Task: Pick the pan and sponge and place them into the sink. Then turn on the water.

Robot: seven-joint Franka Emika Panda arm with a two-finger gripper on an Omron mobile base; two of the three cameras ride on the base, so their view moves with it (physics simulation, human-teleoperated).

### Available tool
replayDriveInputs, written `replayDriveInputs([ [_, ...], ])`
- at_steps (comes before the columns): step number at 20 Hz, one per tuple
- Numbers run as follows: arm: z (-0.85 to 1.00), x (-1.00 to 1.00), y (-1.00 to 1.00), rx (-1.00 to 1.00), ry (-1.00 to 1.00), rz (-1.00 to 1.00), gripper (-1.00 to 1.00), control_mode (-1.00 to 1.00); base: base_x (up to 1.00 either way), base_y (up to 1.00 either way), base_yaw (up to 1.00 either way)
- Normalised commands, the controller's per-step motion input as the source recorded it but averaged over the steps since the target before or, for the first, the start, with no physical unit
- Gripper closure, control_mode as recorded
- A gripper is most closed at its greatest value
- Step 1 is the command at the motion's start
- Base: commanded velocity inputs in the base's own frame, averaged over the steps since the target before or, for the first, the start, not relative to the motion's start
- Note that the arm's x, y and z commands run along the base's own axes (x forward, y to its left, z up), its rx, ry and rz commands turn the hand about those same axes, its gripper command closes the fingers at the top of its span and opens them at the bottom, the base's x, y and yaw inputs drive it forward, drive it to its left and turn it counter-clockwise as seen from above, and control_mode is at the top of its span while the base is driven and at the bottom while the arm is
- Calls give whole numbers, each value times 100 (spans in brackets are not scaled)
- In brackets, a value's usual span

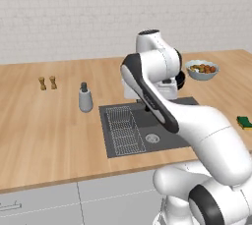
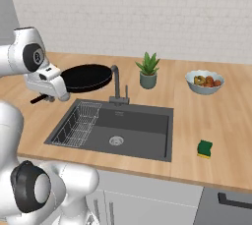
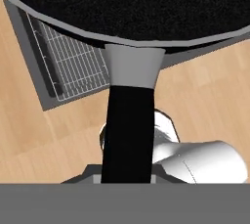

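The gripper (image 2: 49, 93) is clamped on the handle of the pan (image 2: 86, 77) — held level in the air above the sink's (image 2: 147, 135) near side, in front of the faucet (image 2: 116, 84) — while the sponge (image 2: 204, 148) lies on the counter (image 2: 221, 121) right of the basin.

Black pan (image 2: 87, 77), green sponge (image 2: 204, 148)

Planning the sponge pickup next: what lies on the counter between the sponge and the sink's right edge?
Nothing. In the right base view, bare wooden counter separates the sponge from the sink.
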Motion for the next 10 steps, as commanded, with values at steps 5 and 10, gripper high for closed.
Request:
replayDriveInputs([
  [5, 2, 0, -71, 1, 1, -12, 100, -100, 0, 0, 0],
  [10, 0, 0, -75, 1, 0, -1, 100, -100, 0, 0, 0],
])
